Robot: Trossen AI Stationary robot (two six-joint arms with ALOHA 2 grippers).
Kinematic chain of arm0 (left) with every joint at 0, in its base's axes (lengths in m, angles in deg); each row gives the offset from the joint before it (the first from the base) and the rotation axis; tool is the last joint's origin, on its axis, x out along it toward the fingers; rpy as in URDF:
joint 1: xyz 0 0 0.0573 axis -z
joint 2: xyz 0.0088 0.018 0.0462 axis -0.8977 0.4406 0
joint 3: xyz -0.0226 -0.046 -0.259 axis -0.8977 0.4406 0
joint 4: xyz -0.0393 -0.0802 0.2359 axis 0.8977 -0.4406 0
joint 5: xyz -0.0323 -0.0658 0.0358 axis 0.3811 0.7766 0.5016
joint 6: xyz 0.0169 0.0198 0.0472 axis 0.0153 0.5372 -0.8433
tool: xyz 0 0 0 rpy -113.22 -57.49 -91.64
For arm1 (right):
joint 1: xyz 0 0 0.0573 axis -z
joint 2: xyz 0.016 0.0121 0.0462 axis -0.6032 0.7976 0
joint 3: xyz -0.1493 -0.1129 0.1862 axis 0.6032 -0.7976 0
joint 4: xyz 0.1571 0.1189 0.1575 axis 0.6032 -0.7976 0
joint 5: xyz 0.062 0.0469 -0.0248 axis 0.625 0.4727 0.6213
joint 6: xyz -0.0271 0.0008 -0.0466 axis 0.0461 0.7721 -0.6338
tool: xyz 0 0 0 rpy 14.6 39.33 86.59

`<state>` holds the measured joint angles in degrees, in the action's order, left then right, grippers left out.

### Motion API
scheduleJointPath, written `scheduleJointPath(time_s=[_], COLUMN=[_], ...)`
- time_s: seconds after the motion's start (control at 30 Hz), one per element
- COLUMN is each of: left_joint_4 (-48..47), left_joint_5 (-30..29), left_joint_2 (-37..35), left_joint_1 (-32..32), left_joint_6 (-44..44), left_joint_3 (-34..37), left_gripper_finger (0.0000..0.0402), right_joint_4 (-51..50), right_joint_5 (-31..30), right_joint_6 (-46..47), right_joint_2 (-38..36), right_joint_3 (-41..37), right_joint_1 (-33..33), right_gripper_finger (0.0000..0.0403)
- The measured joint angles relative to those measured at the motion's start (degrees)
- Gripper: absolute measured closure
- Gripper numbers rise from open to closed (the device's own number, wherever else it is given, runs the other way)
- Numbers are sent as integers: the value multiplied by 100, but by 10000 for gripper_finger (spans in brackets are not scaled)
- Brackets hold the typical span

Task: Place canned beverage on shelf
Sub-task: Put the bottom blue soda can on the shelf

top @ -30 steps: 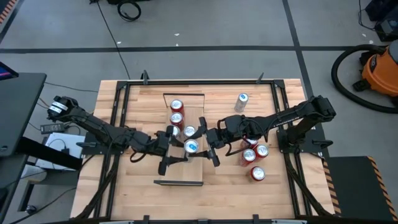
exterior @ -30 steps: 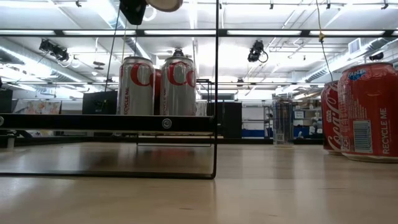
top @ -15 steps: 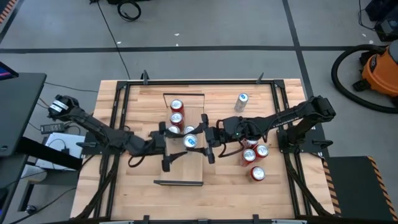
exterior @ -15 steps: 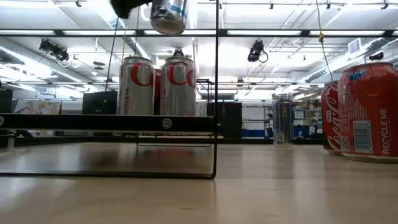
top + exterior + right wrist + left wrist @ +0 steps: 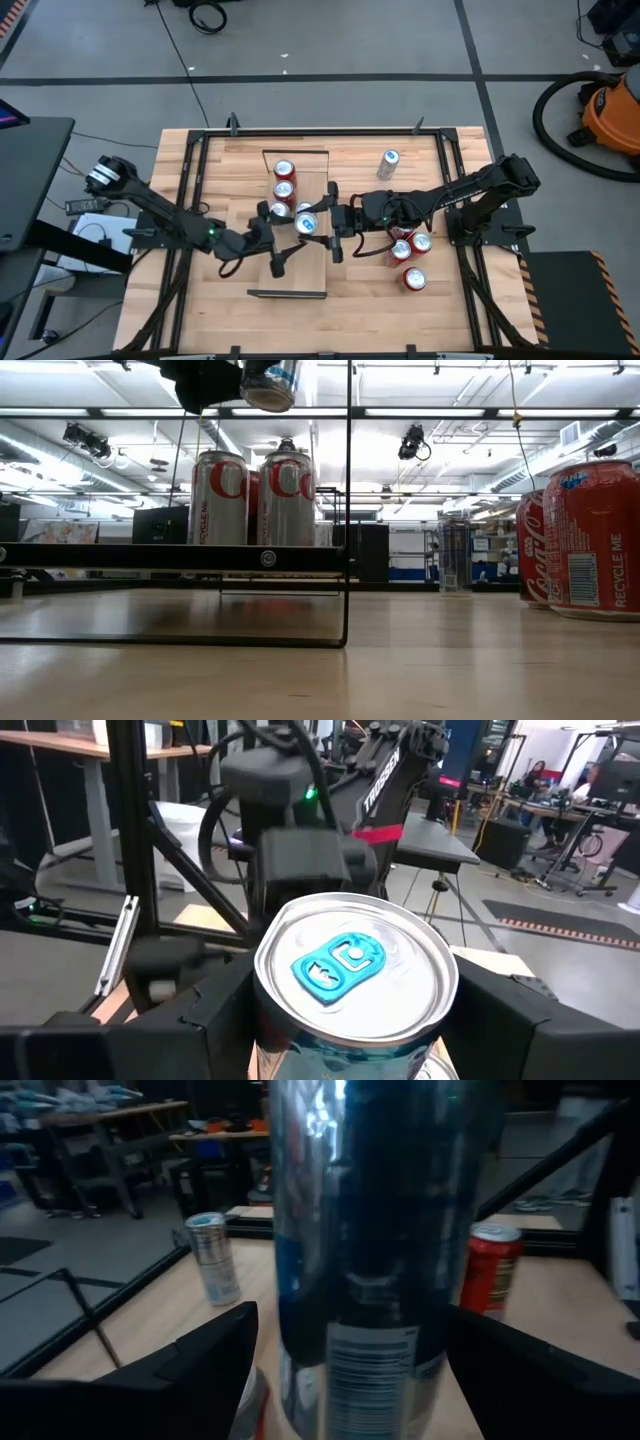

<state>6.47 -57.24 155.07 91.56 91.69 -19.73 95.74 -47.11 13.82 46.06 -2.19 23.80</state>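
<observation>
A slim silver can with a blue tab (image 5: 306, 224) hangs above the shelf (image 5: 300, 278), a long light-wood board. It also shows in the low view (image 5: 270, 385). My right gripper (image 5: 322, 226) is shut on it from the right. My left gripper (image 5: 288, 235) is open at the can's left. In the left wrist view its fingers stand on either side of the can's body (image 5: 385, 1260), and I cannot tell whether they touch it. Two red cans (image 5: 284, 180) and two silver cans (image 5: 250, 500) stand upright on the shelf's far half. My right gripper pinches the can between its two fingers (image 5: 215, 1010), on the wall just below the top rim (image 5: 275, 1025). The fingers come about level from the table's right. The can hangs lifted clear above the shelf, nearly upright, its bottom (image 5: 270, 405) slightly tilted.
Several red cans (image 5: 408, 250) stand right of the shelf under my right arm and show large in the low view (image 5: 590, 540). A lone silver can (image 5: 388, 160) stands at the far right. The shelf's near half is bare. A black frame (image 5: 190, 200) runs around the plank tabletop.
My right gripper has brought the can down closer to the shelf and slightly toward the table's left and far edges. My left gripper has opened wider and come lower beside the can. The can now tilts slightly.
</observation>
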Motion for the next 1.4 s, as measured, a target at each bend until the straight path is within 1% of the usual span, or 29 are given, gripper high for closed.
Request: scheduleJointPath(time_s=[0.13,0.37,0.53,0.63,0.8,0.9,1.03,1.23,1.4], left_joint_4=[67,317,146,127,103,82,-86,-1301,-1871], left_joint_5=[-100,-80,6,9,-17,-39,-83,-74,-249], left_joint_2=[70,68,81,80,77,75,39,-307,-378], left_joint_1=[0,2,-61,-61,-48,-24,121,411,863], left_joint_6=[3,-51,-44,-36,1,29,104,854,1376], left_joint_3=[0,0,-13,-37,-45,-48,-61,-66,-37], left_gripper_finger=[84,119,133,144,157,158,159,160,160], right_joint_4=[-4,-63,4,53,119,81,-242,-1235,-1859], right_joint_5=[2,-4,-79,-132,-54,82,217,237,212], right_joint_6=[22,143,130,106,85,87,119,494,818], right_joint_2=[0,54,254,258,264,264,189,-114,-281], right_joint_3=[0,14,17,19,17,17,9,7,7], right_joint_1=[0,2,2,-2,-4,-2,-22,-62,-202], right_gripper_finger=[140,140,140,140,137,121,84,35,21])
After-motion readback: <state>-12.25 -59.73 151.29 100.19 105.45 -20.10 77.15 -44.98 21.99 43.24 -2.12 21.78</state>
